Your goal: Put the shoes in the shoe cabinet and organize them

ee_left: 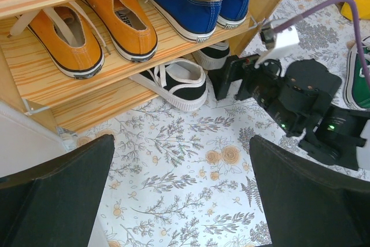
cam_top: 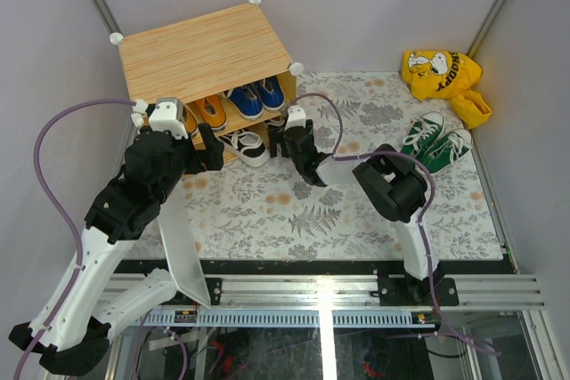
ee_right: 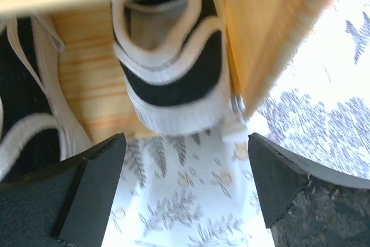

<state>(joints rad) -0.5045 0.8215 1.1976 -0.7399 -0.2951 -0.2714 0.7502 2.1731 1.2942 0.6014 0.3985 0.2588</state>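
The shoe cabinet [cam_top: 200,51] stands at the back left, its front open. Orange sneakers [ee_left: 118,18] and blue sneakers [ee_left: 191,4] sit on its upper shelf. Two black sneakers sit on the lower shelf: one [ee_left: 173,82] sticks out over the front edge, the other [ee_right: 173,67] is at the right wall. A green pair [cam_top: 436,140] lies on the mat at the right. My right gripper [ee_right: 185,148] is open and empty, just in front of the right black sneaker's heel. My left gripper [ee_left: 180,160] is open and empty above the mat in front of the cabinet.
The cabinet's white door panel [cam_top: 183,238] stands swung open toward the near left edge, under my left arm. A yellow dog-print bag [cam_top: 441,73] lies at the back right. The floral mat [cam_top: 294,211] covers the table. The two grippers are close together at the cabinet front.
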